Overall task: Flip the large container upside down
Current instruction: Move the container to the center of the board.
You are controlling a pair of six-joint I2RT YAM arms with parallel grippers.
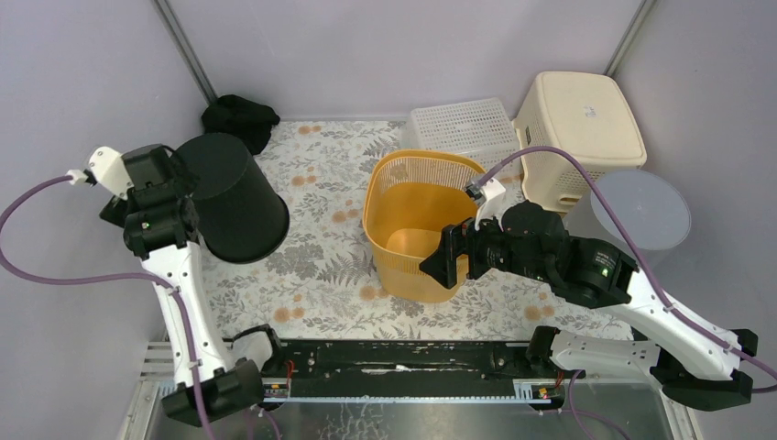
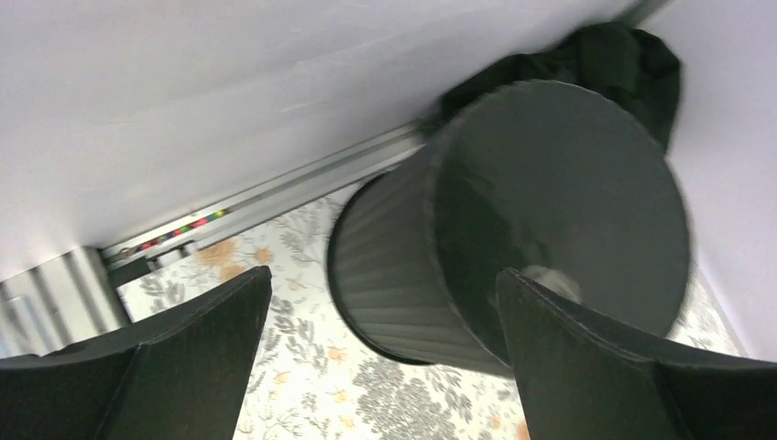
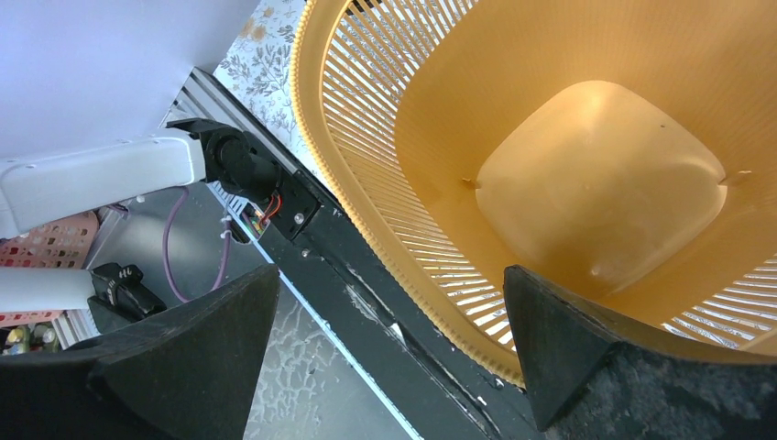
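While both end effectors [image 2: 382,273] [image 3: 389,270] gape, black bin [image 1: 234,197] stands inverted, orange basket [image 1: 385,220] upright.

Black ribbed bin [image 1: 229,197], orange slatted laundry basket [image 1: 421,220], white mesh basket [image 1: 463,128] and cream hamper [image 1: 577,128] behind it. Tabletop [image 1: 321,275] has grey ferns, orange flowers.

Bin [image 1: 234,197] left of basket [image 1: 403,220]

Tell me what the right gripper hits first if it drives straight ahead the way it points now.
Most likely the slatted rim of the orange plastic basket: it runs across the gap between the open jaws of the right gripper. Depth is hard to judge, but nothing lies nearer.
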